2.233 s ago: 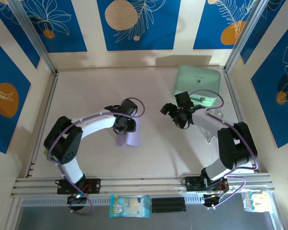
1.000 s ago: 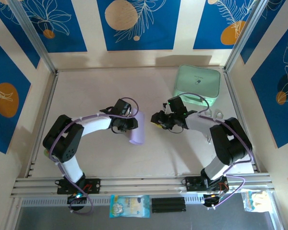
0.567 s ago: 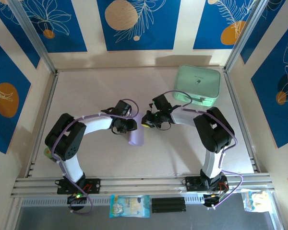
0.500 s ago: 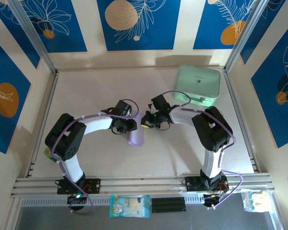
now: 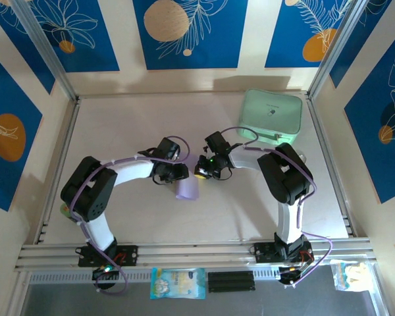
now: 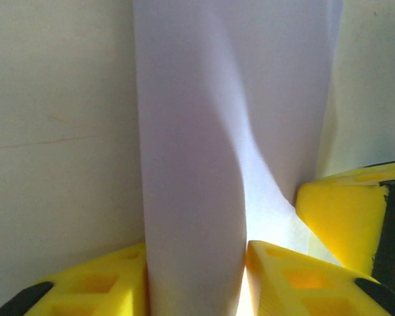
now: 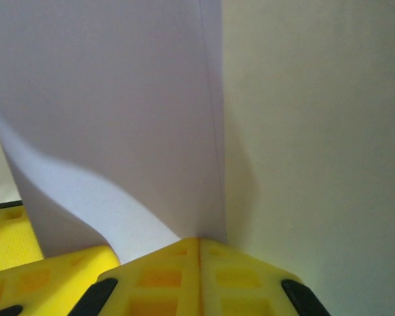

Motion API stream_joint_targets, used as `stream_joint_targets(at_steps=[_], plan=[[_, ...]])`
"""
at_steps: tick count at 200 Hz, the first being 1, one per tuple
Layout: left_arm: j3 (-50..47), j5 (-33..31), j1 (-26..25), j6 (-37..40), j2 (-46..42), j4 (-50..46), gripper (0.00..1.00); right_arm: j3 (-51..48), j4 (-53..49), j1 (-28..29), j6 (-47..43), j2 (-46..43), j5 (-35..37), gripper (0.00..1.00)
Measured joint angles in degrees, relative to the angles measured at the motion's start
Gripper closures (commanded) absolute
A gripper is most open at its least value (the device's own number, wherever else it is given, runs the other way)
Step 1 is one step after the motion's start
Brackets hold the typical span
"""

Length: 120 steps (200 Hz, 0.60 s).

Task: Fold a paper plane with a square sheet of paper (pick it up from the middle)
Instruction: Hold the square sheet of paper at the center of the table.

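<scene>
"Top external view, biggest thing first: what lies on the table (image 5: 118, 131)?"

"A mint-green case (image 5: 271, 117) at the far right, well apart from the work. Both arms reach in to mid-table, where the sheet of paper (image 5: 187, 188) sits between them, bent into a loose curl."

"Who holds it?"

"Both. The left gripper (image 5: 179, 173) has a rounded fold of the sheet squeezed between its yellow fingers (image 6: 85, 286), as the left wrist view shows. The right gripper (image 5: 203, 168) has its jaws pressed together with one edge of the sheet nipped in the seam; the right wrist view shows that."

"How far along is the plane?"

"Barely begun, by the look of it. The sheet is picked up and bowed over, yet no sharp crease, nose or wing shows. Flattening a first fold and every later fold are left."
</scene>
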Motion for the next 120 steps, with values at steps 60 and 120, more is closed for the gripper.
stream_joint_targets(at_steps=[60,120], plan=[[0.0,-2.7,0.0,0.1,-2.4,-4.9,0.30,0.1,-0.1,0.0,-0.1,0.0,0.0,0.92],[1.8,-3.3,-0.7,1.9,-0.7,-8.0,0.38,0.1,0.1,-0.5,0.1,0.0,-2.6,0.84]])
